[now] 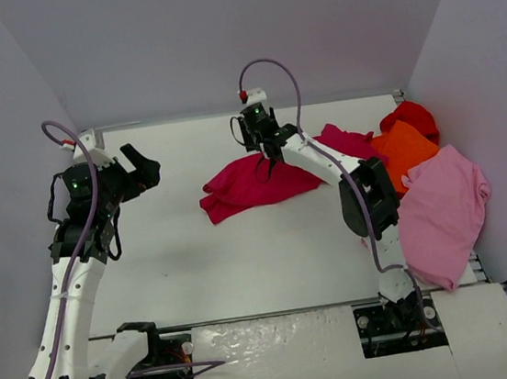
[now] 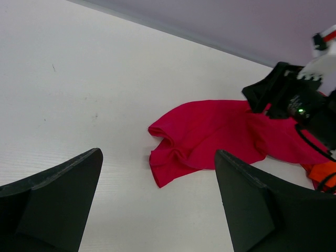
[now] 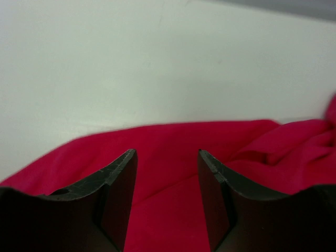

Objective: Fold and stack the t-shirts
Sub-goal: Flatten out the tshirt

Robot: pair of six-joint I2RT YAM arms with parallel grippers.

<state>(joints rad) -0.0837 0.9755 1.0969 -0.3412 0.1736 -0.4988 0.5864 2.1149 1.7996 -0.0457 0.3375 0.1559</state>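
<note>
Looking at crimson t-shirt [image 1: 251, 186] crumpled mid-table, right gripper [image 1: 258, 141] part open right over it. Left gripper [image 1: 143, 167] spread wide, well off left. Light pink t-shirt [image 1: 445, 207], orange t-shirt [image 1: 404, 152], bright red t-shirt [image 1: 411, 117] heaped far right.

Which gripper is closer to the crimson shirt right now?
Right. The right gripper hangs part open directly over the crimson shirt; the left gripper is open above the table, apart from the shirt on its left.
</note>
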